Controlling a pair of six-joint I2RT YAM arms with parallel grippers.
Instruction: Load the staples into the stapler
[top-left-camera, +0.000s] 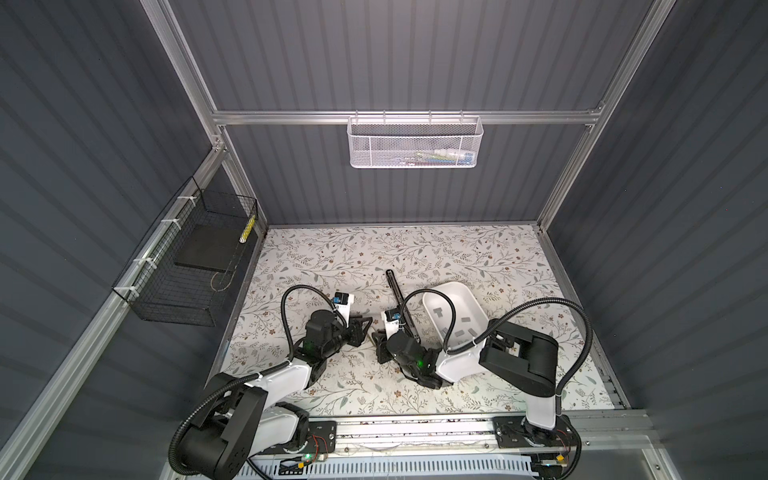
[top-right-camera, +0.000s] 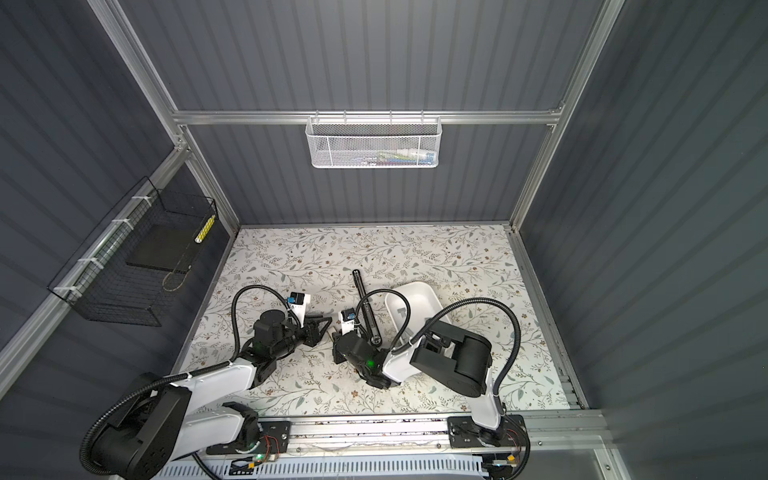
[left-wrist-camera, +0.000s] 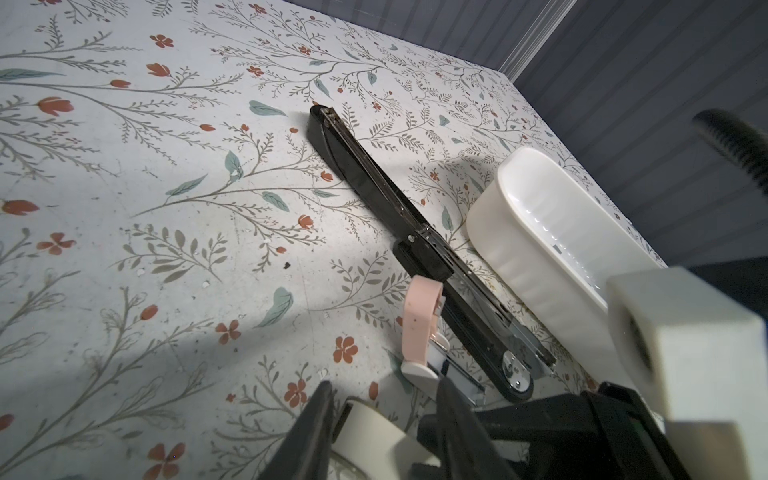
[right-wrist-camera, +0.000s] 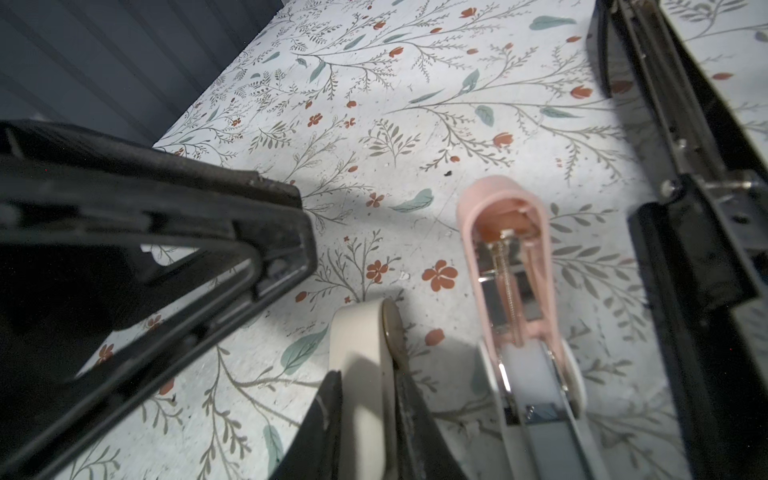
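Step, as I judge: steadying. My right pincer clamps white rounded piece beside open pink stapler, just beside black stapler. My left pincer hovers near; jaw state unreadable. Loose staples lie in tray, black stapler's opposite side. Next: pinch one strip, align with channel.

loc: robot lab test cell | alu frame, grey wall panels | 2 arms on rail | mesh basket

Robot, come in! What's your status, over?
Right claw shut on white rounded piece beside pink stapler, lid open. Left claw alongside, grip unclear. Staples in white tray. Black stapler lies close beside.
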